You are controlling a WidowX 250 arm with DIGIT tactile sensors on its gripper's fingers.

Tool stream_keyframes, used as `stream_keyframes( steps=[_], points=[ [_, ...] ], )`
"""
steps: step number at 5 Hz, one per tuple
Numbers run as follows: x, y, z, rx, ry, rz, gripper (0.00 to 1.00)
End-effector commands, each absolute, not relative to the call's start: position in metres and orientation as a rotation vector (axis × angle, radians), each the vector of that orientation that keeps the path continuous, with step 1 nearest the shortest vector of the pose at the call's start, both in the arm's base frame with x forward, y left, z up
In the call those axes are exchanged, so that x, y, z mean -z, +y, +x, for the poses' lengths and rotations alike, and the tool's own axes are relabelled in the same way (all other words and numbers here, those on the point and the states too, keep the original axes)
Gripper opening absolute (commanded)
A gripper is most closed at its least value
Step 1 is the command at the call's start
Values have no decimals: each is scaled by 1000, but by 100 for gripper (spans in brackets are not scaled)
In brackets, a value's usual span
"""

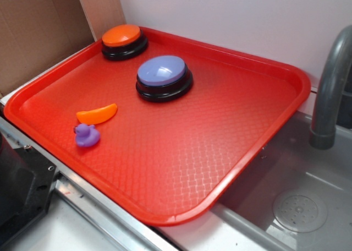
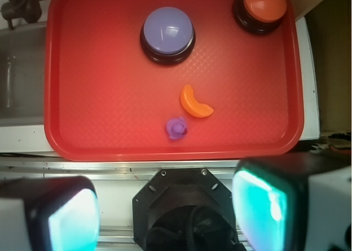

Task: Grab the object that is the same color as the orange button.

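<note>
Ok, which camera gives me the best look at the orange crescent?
The wrist view: it looks straight down on the orange crescent, showing its full curve, clear of the purple duck. The exterior view shows the crescent obliquely, flattened.

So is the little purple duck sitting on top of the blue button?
No, the purple duck sits flat on the red tray, right beside the orange crescent and well apart from the lavender-blue button.
</note>
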State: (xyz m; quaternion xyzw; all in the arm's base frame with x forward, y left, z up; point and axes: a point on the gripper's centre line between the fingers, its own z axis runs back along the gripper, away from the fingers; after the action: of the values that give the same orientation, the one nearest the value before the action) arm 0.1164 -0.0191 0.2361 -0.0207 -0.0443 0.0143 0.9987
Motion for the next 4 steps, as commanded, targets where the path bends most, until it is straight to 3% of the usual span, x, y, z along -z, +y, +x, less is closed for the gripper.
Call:
stream_keyframes(
  steps=[1, 4],
  points=[
    [-236, -19, 116, -29, -89, -41, 100],
    [-149, 1, 154, 117, -48, 2, 100]
  ],
)
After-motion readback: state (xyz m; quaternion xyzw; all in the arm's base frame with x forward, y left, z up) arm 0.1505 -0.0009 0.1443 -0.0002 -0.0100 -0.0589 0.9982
